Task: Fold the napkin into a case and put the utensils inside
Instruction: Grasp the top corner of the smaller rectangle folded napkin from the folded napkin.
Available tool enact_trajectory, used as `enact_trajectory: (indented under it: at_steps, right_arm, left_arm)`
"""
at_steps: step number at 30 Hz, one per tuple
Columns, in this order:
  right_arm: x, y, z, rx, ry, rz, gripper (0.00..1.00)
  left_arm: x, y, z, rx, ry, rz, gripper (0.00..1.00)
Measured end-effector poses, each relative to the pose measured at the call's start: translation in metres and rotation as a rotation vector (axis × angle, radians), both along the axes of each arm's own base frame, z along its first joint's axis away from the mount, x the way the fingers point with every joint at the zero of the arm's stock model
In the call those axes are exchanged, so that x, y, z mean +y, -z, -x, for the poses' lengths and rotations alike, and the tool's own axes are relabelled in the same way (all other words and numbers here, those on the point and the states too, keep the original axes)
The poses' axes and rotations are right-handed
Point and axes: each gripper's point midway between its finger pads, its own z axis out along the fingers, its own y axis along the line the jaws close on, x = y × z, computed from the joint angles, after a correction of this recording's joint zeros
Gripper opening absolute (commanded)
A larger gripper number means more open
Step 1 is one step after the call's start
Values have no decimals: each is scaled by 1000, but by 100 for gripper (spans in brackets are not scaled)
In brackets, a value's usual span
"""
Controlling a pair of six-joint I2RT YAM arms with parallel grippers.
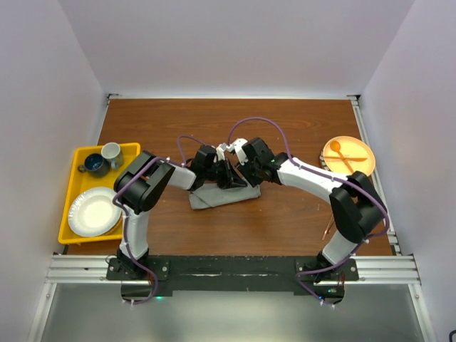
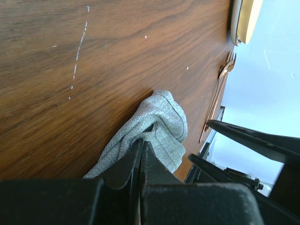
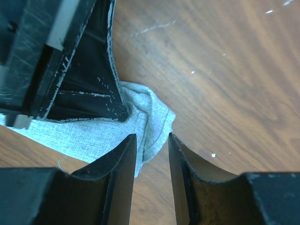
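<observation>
At mid-table, both arms crowd over the grey napkin [image 1: 214, 198], which lies partly folded as a narrow strip on the wooden table [image 1: 299, 128]. The left gripper [image 2: 141, 144] is clamped tight, pinching a raised fold of cloth at the rumpled end. The right gripper [image 3: 151, 140] sits just beside it with its jaws parted a modest way. Nothing is held between them: the folded end of the cloth shows, with wood beyond, and the cloth's rounded edge brushes one finger.

By my read this is a fold in progress, and the case isn't flat yet, because that end is puffed up. To do it well, the left pinch should pin the layers while the right takes the loose edge squarely, low to the wood. Then it should carry the edge over in one even sweep so the hems line up. Watch for a finger clash, as those tips are very close. The copper-coloured utensils [image 2: 226, 69] lie well apart, near the table's right edge, waiting their turn.
</observation>
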Motion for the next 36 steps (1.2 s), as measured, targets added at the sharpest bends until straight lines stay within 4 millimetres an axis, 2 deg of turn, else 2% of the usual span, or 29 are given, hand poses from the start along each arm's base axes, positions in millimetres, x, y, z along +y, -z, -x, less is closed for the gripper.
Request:
enact_trajectory:
  at_steps: [11, 19, 25, 28, 33, 36]
  right_arm:
    - [-1, 21, -5, 12, -24, 53, 31]
    - [-2, 27, -9, 2, -37, 74, 0]
    - [-2, 26, -8, 1, -42, 75, 0]
    - [-1, 17, -6, -6, -49, 59, 0]
    - [9, -1, 5, -18, -91, 10, 0]
    - [12, 3, 18, -2, -127, 10, 0]
  left_arm:
    - [0, 0, 0, -2, 6, -6, 0]
    - [0, 0, 0, -8, 14, -12, 0]
    - [0, 0, 0, -3, 14, -16, 0]
    - [0, 1, -1, -3, 16, -18, 0]
    - [0, 1, 0, -9, 23, -24, 0]
    - [0, 1, 0, -10, 24, -24, 0]
